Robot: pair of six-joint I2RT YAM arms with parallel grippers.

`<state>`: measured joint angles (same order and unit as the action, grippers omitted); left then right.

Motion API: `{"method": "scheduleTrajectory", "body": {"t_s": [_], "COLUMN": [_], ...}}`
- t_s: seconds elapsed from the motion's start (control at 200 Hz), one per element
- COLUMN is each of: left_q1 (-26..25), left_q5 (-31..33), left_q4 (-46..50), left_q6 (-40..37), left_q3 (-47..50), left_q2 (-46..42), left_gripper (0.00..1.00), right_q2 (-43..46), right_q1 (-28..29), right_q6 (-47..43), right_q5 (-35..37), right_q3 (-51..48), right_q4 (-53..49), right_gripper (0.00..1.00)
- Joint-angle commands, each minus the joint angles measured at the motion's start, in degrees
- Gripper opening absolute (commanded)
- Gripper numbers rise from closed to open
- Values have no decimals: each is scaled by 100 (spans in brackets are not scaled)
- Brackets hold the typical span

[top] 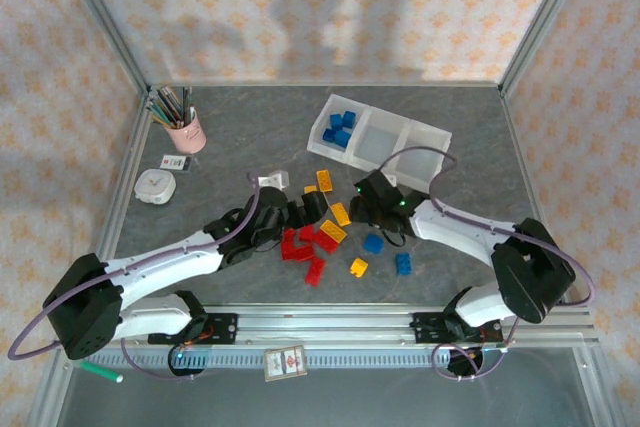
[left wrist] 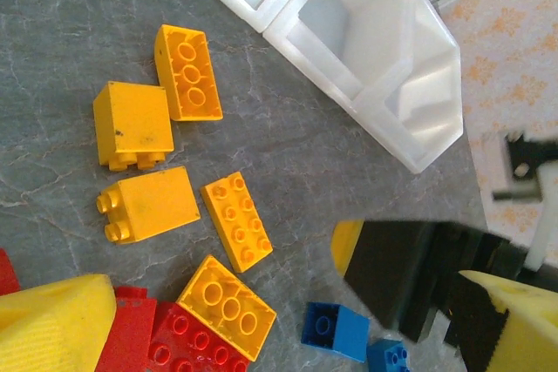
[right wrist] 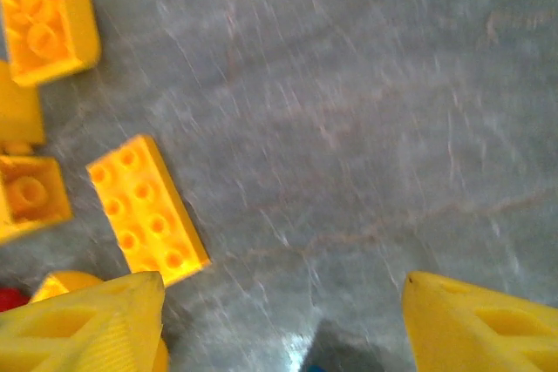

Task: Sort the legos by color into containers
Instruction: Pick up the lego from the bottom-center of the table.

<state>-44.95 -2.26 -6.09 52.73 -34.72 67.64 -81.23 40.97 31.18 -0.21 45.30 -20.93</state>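
Right gripper (right wrist: 281, 302) has its jaws spread wide with nothing but bare table (right wrist: 349, 84) between them, and a yellow brick (right wrist: 146, 211) lies just off to one side. That view's pretty blurry, so the blue bit at the bottom edge is probably another brick, but I can't swear to it. Left gripper (left wrist: 283, 328) is spread too, hanging high over a jumble of legos (left wrist: 231, 302) in yellow, red and blue. From above, both grippers sit over the loose pile mid-table. A few blue bricks (top: 340, 127) are in the leftmost compartment of the tray (top: 432, 134).
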Motion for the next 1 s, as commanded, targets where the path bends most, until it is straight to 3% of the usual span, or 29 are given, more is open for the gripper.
{"method": "scheduleTrajectory", "body": {"t_s": [0.0, 0.536, 0.996], "left_q1": [-48, -49, -49], "left_q5": [339, 454, 499], "left_q4": [-235, -164, -147], "left_q6": [194, 237, 227], "left_q3": [110, 158, 176], "left_q2": [-20, -58, -66], "left_gripper": [99, 99, 99], "right_q2": [185, 424, 87], "right_q1": [119, 606, 684], "right_q6": [430, 1460, 1541], "right_q5": [135, 388, 375], "right_q3": [-292, -765, -803], "right_q4": [41, -295, -46], "right_gripper": [73, 78, 60]}}
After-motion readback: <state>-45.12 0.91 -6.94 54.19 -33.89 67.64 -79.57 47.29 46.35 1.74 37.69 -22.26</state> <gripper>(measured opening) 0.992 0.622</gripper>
